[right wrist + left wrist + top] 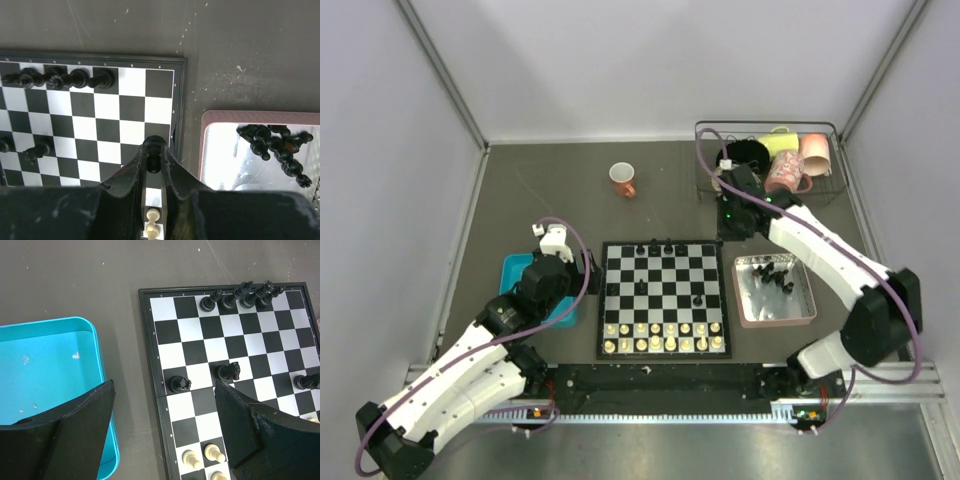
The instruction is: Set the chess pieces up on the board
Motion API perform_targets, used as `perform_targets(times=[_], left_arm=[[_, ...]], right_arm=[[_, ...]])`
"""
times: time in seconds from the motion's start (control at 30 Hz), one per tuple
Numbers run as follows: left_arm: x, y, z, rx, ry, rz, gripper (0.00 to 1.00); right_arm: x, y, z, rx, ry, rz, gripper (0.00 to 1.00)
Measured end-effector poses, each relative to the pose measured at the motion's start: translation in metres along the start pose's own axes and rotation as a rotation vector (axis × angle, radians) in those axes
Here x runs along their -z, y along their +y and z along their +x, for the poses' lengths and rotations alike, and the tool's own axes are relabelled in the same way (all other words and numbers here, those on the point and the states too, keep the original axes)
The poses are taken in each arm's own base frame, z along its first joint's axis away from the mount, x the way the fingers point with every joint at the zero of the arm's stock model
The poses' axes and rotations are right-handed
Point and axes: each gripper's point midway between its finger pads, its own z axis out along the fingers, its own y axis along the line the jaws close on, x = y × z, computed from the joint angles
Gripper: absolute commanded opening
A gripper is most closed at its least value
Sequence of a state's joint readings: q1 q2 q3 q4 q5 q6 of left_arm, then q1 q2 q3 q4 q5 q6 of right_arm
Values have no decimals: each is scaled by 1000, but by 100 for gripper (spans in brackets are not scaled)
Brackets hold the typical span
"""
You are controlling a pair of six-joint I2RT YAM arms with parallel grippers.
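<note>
As seen from overhead, the flat black-and-white checked chessboard (pixel 665 297) lies on the grey surface (pixel 550 190), with glossy black chess pieces (pixel 654 245) on its far row and more in a pink tray (pixel 776 321). Left wrist: the left jaws gape above a teal tray (pixel 50 370) and the board. Right wrist: the right jaws clamp one black piece (pixel 153 146) over the board near its right edge.

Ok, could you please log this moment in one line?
left gripper open | right gripper shut on piece near board edge | black pieces in pink tray

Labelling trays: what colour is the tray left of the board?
The tray is teal; best in left wrist view.
</note>
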State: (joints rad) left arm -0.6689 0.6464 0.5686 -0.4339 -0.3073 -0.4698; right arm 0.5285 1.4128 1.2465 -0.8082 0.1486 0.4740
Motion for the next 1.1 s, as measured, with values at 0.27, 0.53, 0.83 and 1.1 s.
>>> perform_targets(times=[0.27, 0.53, 0.83, 1.1], left_arm=[[0, 0, 0, 0, 0, 0, 85], [0, 0, 0, 4, -1, 0, 85], [1, 0, -1, 6, -3, 0, 85], [3, 0, -4, 14, -20, 2, 85]], right_arm=[[-39, 17, 16, 57, 132, 24, 0], [-28, 79, 7, 151, 90, -76, 0], [-48, 128, 23, 232, 133, -109, 0], [-58, 148, 24, 250, 134, -117, 0]])
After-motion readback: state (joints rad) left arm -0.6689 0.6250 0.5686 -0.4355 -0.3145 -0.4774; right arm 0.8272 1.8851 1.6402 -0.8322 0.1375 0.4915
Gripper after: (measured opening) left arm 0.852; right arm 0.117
